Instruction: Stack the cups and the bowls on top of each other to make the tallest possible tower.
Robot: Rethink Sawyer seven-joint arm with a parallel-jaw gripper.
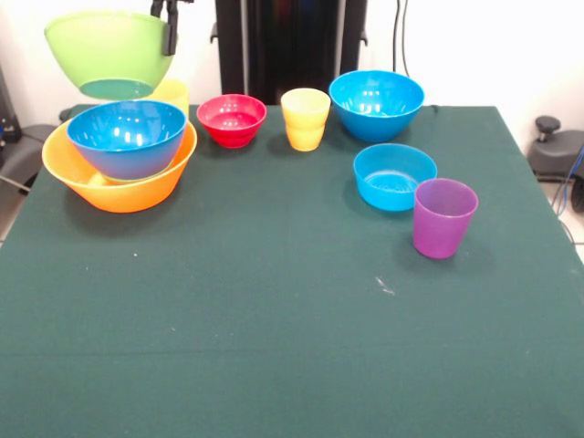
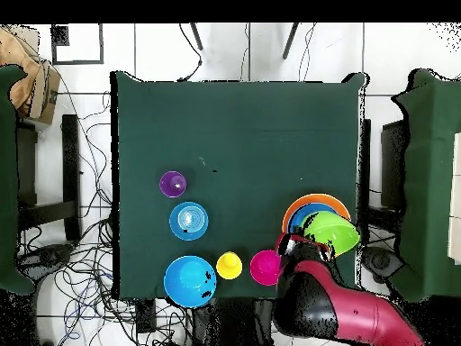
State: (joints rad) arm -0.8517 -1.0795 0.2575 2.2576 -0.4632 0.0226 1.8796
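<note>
Fingers: we see the gripper [image 1: 170, 20] clamped on the rim of the lime green bowl [image 1: 109, 53], one black finger down its outer wall.
Held bowl: airborne, tilted, hanging above the tower [image 1: 120, 157].
Tower: large blue bowl [image 1: 127, 137] nested in the orange-yellow bowl [image 1: 128, 190], at one side of the desk [image 1: 274, 347].
Loose items: red bowl [image 1: 232, 119], yellow cup [image 1: 305, 118], second large blue bowl [image 1: 376, 103], shallow blue bowl [image 1: 394, 175], purple cup [image 1: 443, 217], all standing apart. Another yellow piece [image 1: 173, 93] peeks out behind the tower.
Handling: we judge the plastic light, stiff and glossy, so slippery; a rim pinch lets the bowl swing.
Grasp advice: we would keep hold at the rim and level it before lowering.
</note>
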